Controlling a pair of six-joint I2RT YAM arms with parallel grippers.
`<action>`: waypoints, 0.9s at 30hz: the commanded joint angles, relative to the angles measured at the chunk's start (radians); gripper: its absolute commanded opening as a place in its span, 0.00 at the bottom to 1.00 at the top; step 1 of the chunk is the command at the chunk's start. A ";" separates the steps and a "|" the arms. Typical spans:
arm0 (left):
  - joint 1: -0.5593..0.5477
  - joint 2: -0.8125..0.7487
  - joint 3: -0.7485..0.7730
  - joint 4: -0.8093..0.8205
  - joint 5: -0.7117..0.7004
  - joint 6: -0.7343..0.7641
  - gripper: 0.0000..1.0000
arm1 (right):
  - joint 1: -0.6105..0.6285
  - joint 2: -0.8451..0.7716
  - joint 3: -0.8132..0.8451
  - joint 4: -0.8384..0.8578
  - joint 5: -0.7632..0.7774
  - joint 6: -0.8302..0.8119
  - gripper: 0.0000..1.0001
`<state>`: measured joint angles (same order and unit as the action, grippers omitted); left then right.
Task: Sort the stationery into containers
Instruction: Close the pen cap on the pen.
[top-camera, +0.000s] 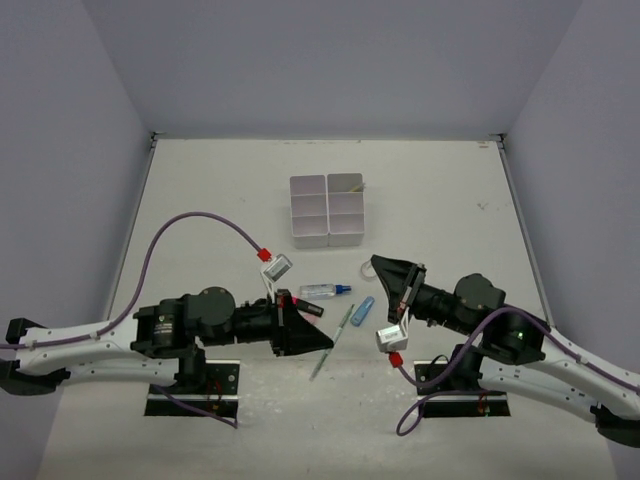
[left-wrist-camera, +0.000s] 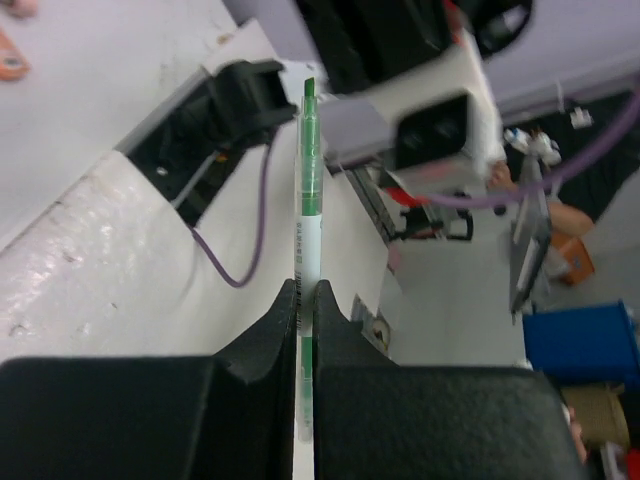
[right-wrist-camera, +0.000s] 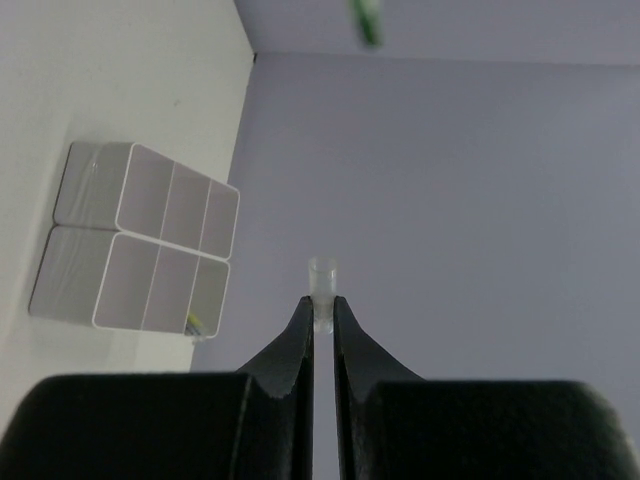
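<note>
My left gripper (top-camera: 328, 344) is shut on a thin green-and-white pen (top-camera: 338, 335), which sticks out past the fingertips (left-wrist-camera: 308, 180). My right gripper (top-camera: 376, 263) hangs to the right of it, shut on a small clear cap (right-wrist-camera: 321, 275) that pokes out between its tips; no other item is in its jaws. The white six-compartment organiser (top-camera: 327, 210) stands beyond both grippers, and one far compartment holds a pen (top-camera: 357, 186). On the table between the arms lie a blue-capped clear bottle (top-camera: 326, 291), a small blue item (top-camera: 363, 308), a pink-ended highlighter (top-camera: 308, 308) and a tape ring (top-camera: 366, 268).
Grey walls close in the table on three sides. A purple cable (top-camera: 190, 220) loops over the table to the left arm's wrist camera (top-camera: 275, 266). The arm bases (top-camera: 195, 385) sit at the near edge.
</note>
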<state>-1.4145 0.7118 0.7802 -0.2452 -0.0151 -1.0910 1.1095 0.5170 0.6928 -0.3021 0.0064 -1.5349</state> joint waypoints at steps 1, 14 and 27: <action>0.145 0.054 -0.018 -0.052 0.042 -0.121 0.00 | 0.001 -0.006 0.074 0.042 -0.139 -0.038 0.00; 0.336 0.090 -0.078 0.158 0.360 -0.081 0.00 | 0.001 0.021 0.023 0.000 -0.095 -0.090 0.00; 0.338 0.027 -0.092 0.116 0.368 -0.054 0.00 | 0.000 0.073 0.017 -0.045 -0.035 -0.111 0.00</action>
<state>-1.0801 0.7430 0.6888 -0.1462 0.3119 -1.1656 1.1095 0.5829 0.7116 -0.3438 -0.0529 -1.6289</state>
